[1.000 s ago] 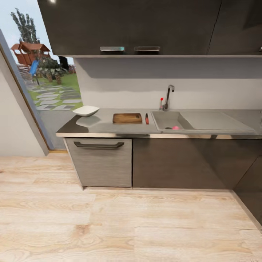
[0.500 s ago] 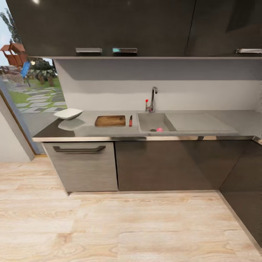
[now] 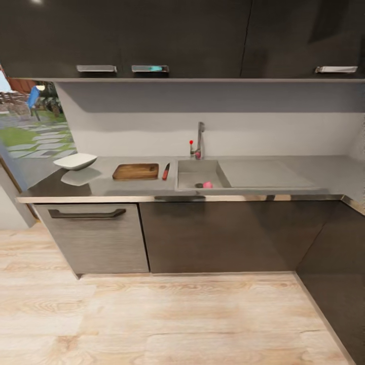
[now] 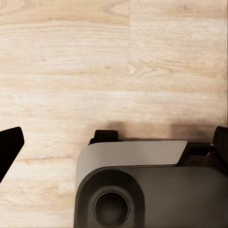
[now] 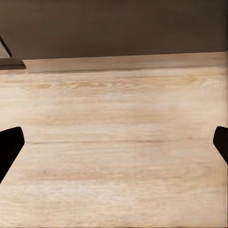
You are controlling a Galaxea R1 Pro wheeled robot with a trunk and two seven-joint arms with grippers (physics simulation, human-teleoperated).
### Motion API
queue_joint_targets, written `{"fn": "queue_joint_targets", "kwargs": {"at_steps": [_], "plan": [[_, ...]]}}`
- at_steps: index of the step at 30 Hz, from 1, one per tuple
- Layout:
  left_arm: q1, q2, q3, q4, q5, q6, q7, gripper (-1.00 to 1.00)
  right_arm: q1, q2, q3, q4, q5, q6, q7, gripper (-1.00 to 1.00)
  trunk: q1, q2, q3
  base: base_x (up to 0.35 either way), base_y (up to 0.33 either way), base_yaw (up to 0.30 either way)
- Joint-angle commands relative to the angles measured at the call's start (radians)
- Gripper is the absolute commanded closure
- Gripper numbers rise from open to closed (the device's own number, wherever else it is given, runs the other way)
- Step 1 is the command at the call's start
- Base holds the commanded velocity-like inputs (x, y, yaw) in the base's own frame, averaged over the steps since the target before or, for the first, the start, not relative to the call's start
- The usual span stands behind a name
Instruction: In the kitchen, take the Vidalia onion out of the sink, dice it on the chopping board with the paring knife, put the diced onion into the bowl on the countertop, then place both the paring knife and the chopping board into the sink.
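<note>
Head view is showing the Vidalia onion [image 3: 208, 185] lying in the sink [image 3: 195, 173], well ahead of both wide-spread jaws; keep approaching squarely before reaching in.

Dark glossy wall cabinets [image 3: 152, 35] run across twelve o'clock, with pale bar handles [image 3: 121, 68] along their lower edge. Below them stands a plain light backsplash [image 3: 253, 132]. Dark base cabinets [image 3: 218, 235] fill the middle, turning the corner at three o'clock. Light wood plank floor [image 3: 167, 319] spreads at six o'clock. At nine o'clock a window [image 3: 30, 126] shows grass and stepping stones outside.
</note>
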Motion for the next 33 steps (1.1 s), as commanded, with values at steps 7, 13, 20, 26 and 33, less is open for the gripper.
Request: {"fn": "queue_joint_targets", "kwargs": {"at_steps": [7,13,20,26,33], "plan": [[0.0,0.0,0.001,-0.001,0.004,-0.002,0.0,-1.0,0.0,0.001,-0.005,0.0,0.011,-0.002,-0.005,-1.0,0.0,0.0,-0.001,0.158,-0.314,0.0],[0.0,0.0,0.001,-0.002,0.004,-0.002,0.0,-1.0,0.0,0.002,-0.005,0.0,0.011,-0.002,-0.004,-1.0,0.0,0.0,-0.001,0.158,-0.314,0.0],[0.0,0.0,0.001,-0.003,0.004,-0.002,0.0,-1.0,0.0,0.002,-0.005,0.0,0.011,-0.002,-0.004,-1.0,0.0,0.0,-0.001,0.185,-0.27,0.0],[0.0,0.0,0.001,-0.01,0.004,-0.003,0.001,-1.0,0.001,0.002,-0.005,0.0,0.011,-0.002,-0.004,-1.0,0.0,0.0,-0.001,0.084,-0.089,0.0],[0.0,0.0,0.002,-0.031,0.005,-0.003,0.001,-1.0,0.001,0.002,-0.005,0.0,0.011,-0.002,-0.004,-1.0,0.0,0.0,-0.001,0.005,-0.006,0.0]]}}
